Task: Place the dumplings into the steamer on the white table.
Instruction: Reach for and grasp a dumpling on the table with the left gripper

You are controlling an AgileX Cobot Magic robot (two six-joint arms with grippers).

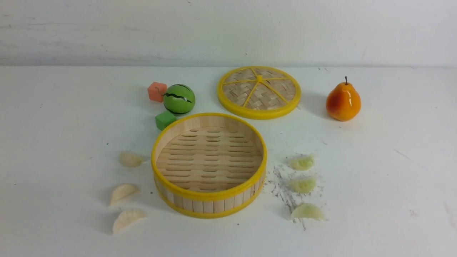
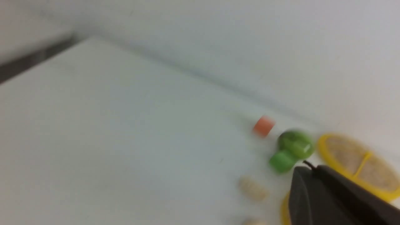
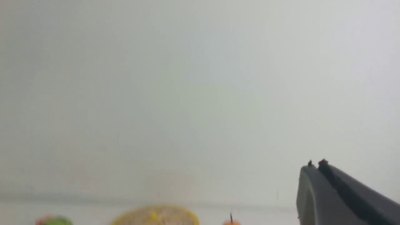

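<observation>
The broad white tabletop point(image 1: 392, 185) carries everything, and a patch of grey-black scratch marks point(image 1: 282, 189) lies on it right of centre. The large round wooden steamer point(image 1: 209, 195), with yellow rims at top and bottom, stands upright near the middle, and its slatted floor is bare. Behind it and slightly to the right lies the flat woven lid with a yellow rim and yellow spokes point(image 1: 259, 92), apart from the steamer. Farther right stands a glossy orange-yellow toy pear point(image 1: 342, 101), upright with its stem up. Behind the steamer on the left sits a green ball painted like a watermelon point(image 1: 179, 99).

All six small crescent dumplings lie on the tabletop outside the steamer, in two columns. The three cream-white ones point(image 1: 130, 159) point(image 1: 123, 192) point(image 1: 127, 218) lie to its left. The three pale green ones point(image 1: 301, 162) point(image 1: 302, 184) point(image 1: 307, 211) lie to its right, on and around the scratch marks.

A small green cube point(image 1: 165, 119) sits between the watermelon ball and the steamer's far rim, just beside both. A small orange-red cube point(image 1: 157, 91) sits just left of the ball.

Neither arm shows in the front view. In the blurred left wrist view, the left arm's fingers point(image 2: 312, 193) appear as one dark mass, pressed together with no gap and nothing between them. The right arm's fingers point(image 3: 318, 193) look the same, closed and empty, aimed mostly at the pale wall.
</observation>
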